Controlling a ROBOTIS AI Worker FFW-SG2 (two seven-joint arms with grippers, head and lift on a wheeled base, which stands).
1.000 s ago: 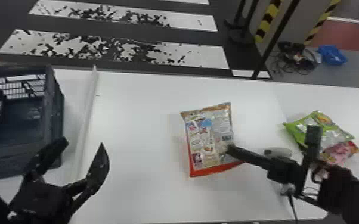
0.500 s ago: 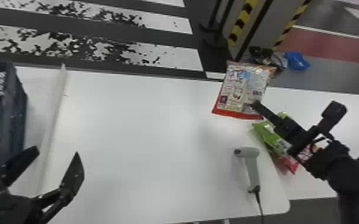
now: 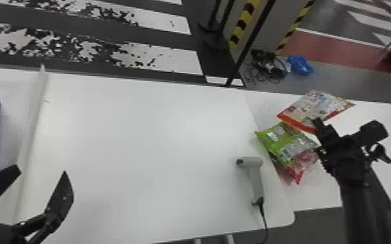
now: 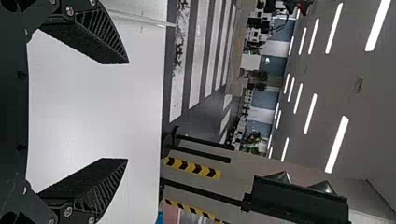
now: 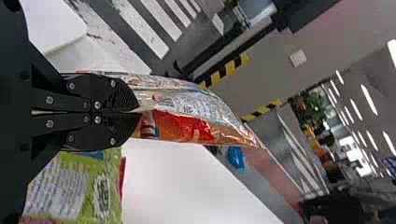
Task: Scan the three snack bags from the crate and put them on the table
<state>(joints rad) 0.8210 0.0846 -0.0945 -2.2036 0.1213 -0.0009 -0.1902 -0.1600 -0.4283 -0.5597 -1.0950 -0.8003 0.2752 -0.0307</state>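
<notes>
Right gripper (image 5: 138, 111) had the red-edged bag (image 3: 315, 105) pinched over the table (image 3: 318, 191) beside the green bag (image 3: 277, 139) and pink bag (image 3: 307, 159), left gripper (image 4: 127, 111) sat open; good placement needed a low, flat set-down on bare surface, slow release, then straight back-out, no dragging.

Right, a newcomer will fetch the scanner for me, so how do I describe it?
Start at the big white table and go to its near right corner, as the robot sees it. There lies the grey scanner, left of the green bag. Unlike the shiny, printed bags, it is plain, with a handle and a black cable.
</notes>
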